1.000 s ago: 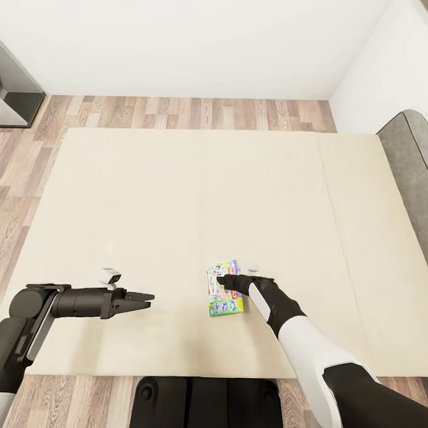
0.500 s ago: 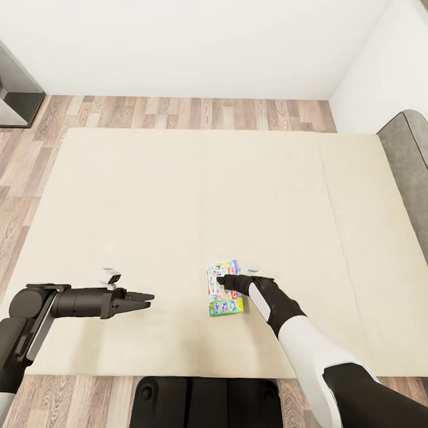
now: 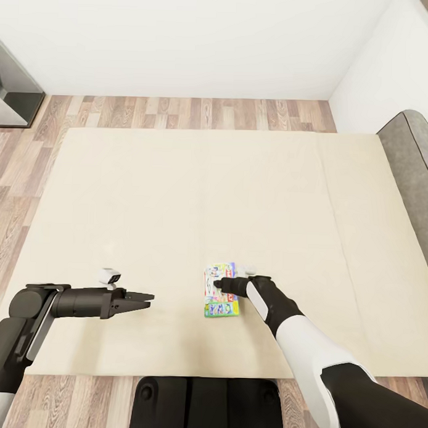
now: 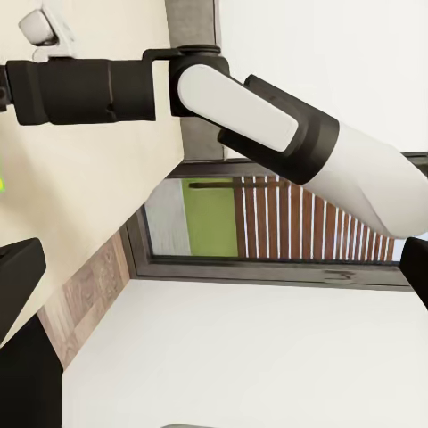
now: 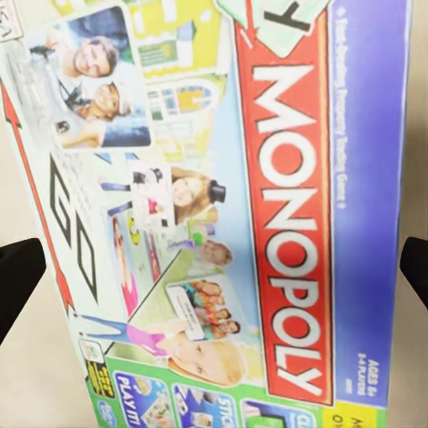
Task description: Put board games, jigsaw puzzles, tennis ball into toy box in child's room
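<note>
Black left jaws (image 3: 144,297) of yours hover near the bed's front edge, tips wide apart with nothing between them. Further right, the flat Monopoly board game box (image 3: 220,291) lies on the wide beige-mattressed bed (image 3: 177,194) by that same edge. Your right jaws (image 3: 219,284) stand apart directly over it.

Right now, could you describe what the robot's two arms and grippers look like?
Both arms mix glossy white shell segments with matte black joints and forearms. The left gripper ends in two slim black fingers tapering to points, on a dark cylindrical wrist with a small white camera module on top. The right gripper is black too, behind a white-panelled forearm. No loose cables or markings are visible.
</note>
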Controlling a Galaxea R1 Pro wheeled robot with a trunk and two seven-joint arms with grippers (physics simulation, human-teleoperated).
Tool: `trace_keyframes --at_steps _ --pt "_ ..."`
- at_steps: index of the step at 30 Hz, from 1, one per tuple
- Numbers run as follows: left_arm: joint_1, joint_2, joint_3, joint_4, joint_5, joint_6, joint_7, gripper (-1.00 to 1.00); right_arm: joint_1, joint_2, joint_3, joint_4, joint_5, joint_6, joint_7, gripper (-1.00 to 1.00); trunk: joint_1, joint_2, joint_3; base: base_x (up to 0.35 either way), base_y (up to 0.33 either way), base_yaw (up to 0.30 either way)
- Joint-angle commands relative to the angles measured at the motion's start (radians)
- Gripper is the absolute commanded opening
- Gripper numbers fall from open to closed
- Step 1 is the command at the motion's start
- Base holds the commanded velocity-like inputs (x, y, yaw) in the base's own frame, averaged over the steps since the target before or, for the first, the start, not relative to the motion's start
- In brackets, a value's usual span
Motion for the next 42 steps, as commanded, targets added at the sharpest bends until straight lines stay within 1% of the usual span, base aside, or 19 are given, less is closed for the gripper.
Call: trace_keyframes --at_steps 1,42 --pt "0.000 0.000 0.000 0.000 0.000 0.011 -0.004 1.00 0.000 -0.001 0.004 -0.001 -0.006 0.005 -0.001 1.00 0.001 -0.002 -0.001 0.000 0.000 0.000" --pt "0.000 -0.001 -0.001 0.000 0.000 0.010 -0.004 1.00 0.000 -0.001 0.005 -0.005 -0.003 -0.007 0.004 1.00 0.001 -0.002 -0.001 0.000 0.000 0.000"
